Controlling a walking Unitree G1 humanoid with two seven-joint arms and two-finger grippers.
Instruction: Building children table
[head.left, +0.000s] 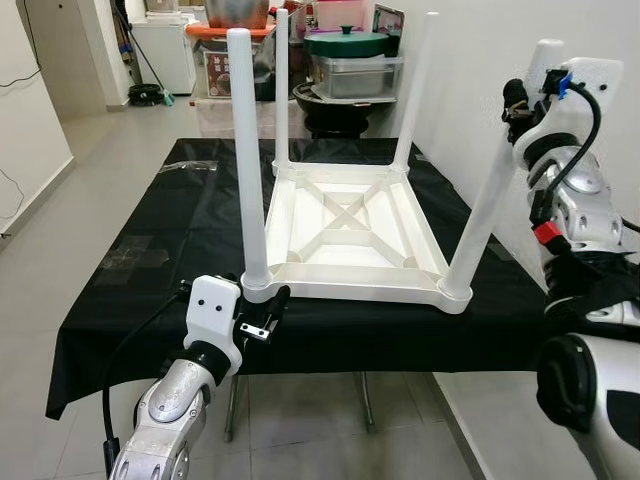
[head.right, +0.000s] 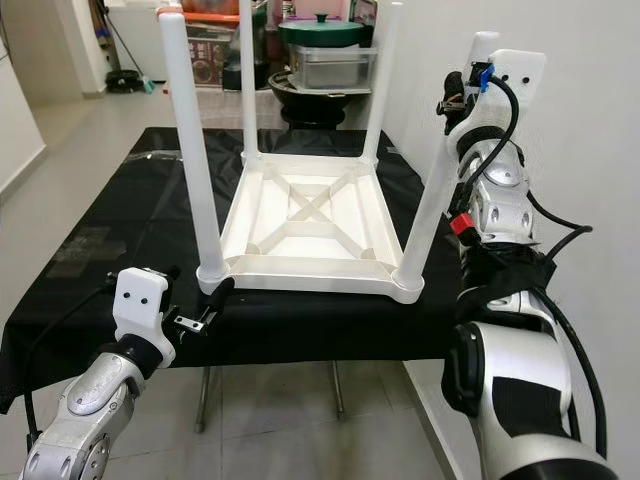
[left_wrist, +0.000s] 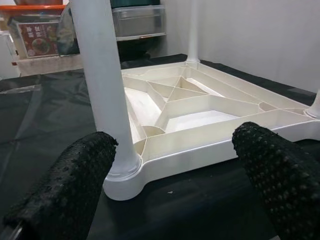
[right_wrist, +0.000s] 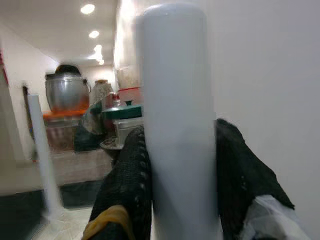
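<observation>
Looks like a home's kitchen or storage end: tiled floor (head.left: 110, 150), stacked cooking pots (head.left: 345, 45) and plastic bins (head.left: 352, 75) at the far wall.

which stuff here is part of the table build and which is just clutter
Part of the job:
- white tabletop, upside down
- near-right leg, held near its top by the right claw
- left claw, open at the near-left leg

Lying about:
- green-lidded pot
- metal container
- black cloth

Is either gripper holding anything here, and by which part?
The right gripper grips the near-right table leg near its top end. The left gripper is open, holding nothing.
</observation>
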